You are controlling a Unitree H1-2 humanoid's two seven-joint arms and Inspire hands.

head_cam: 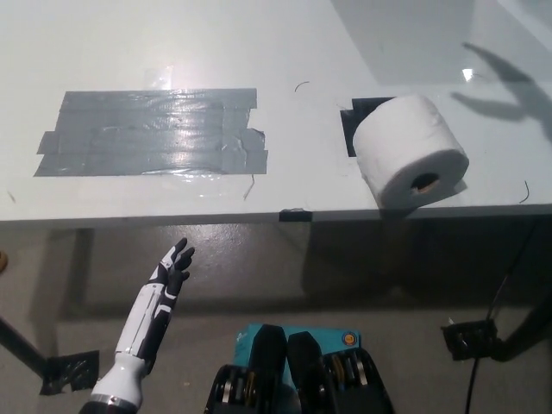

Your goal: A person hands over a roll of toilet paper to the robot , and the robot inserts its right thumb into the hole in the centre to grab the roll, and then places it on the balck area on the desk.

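Observation:
A white toilet paper roll (407,153) lies on its side on the white desk (285,52), its cardboard core hole facing the front edge. It rests on and mostly covers a small black patch (355,123), close to the desk's front edge at the right. My black right hand is out of the picture; only its shadow falls on the desk's far right. My white left hand (171,267) hangs below the desk edge at lower left, fingers spread and holding nothing.
A large patch of grey tape strips (151,132) is stuck on the left half of the desk. A small black clip (295,213) sits on the front edge. Below the desk are floor, a cable and a black block (471,339) at lower right.

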